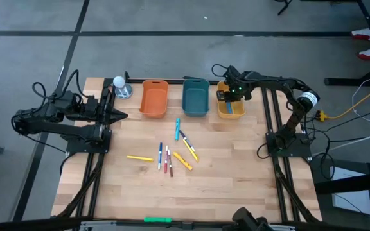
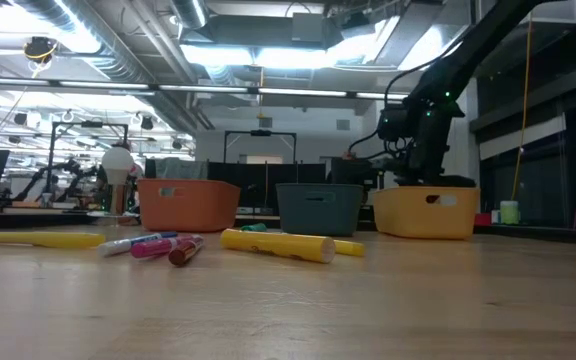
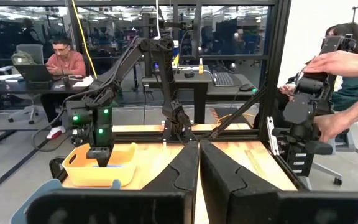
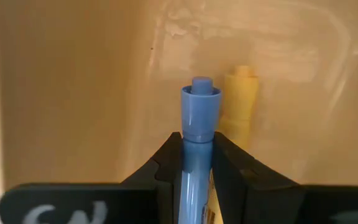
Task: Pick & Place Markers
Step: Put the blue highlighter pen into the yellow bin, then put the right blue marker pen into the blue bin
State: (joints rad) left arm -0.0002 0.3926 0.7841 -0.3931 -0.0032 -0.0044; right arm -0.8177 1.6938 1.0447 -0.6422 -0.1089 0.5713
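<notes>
My right gripper reaches down into the yellow bin, shut on a blue marker. A yellow marker lies on the bin's floor just beyond it. In the low view the gripper dips behind the bin's wall. Several more markers, among them yellow, red, blue and teal ones, lie flat on the table's middle. My left gripper waits shut at the table's left, pointing level, with nothing in it. My right gripper pinches the blue marker's barrel between its two fingers. The marker lies along the fingers, and its capped end sticks out past the fingertips. The fingers point steeply down into the yellow bin. Whether the cap touches the bin's floor, I cannot tell.
An orange bin and a teal bin stand left of the yellow one along the far edge. A white ball on a metal base stands at the far left. A green stick lies at the near edge. A person's hands show beyond the table.
</notes>
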